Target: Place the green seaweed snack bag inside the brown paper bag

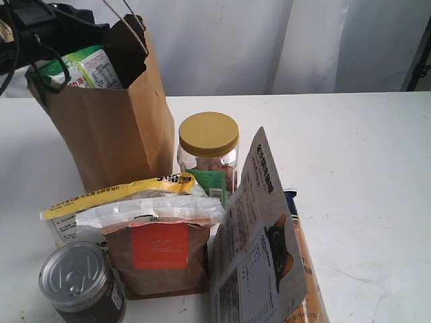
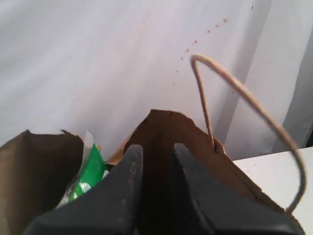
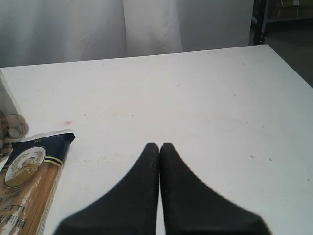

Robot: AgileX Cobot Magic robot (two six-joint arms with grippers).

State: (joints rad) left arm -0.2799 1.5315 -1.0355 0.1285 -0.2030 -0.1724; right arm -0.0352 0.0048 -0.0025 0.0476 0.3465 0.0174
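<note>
Nearest the camera, at the lower left of the exterior view, one round metal can with a silver embossed lid (image 1: 74, 276) is seen. Just beside it one short brown pouch with an orange-red square label (image 1: 158, 252) stands. One grey printed foil pouch (image 1: 259, 249) is tilted at the lower centre. Behind these, one white pouch with a yellow top band (image 1: 114, 198) is found. One small green packet (image 1: 209, 182) and one clear jar with a yellow screw lid (image 1: 208, 145) are placed near the middle. One long packet of spaghetti with a dark blue end (image 1: 306, 269) is laid on the white table (image 1: 363, 168) at the lower right.

One tall brown paper bag (image 1: 114, 128) is set upright at the upper left. The one green seaweed snack bag (image 1: 87, 67) is lodged inside it, its white-panelled top projecting above the torn rim. In the left wrist view the snack bag's green edge (image 2: 90, 174) is seen within the paper bag (image 2: 166, 132), and one thin string handle (image 2: 254, 105) is looped above.

The left hand (image 2: 154, 149) is held over the bag's mouth, its two fingers narrowly parted with nothing pinched between them. The right hand (image 3: 159, 146) is pressed together, empty, above bare table, near the spaghetti packet (image 3: 29, 181).
</note>
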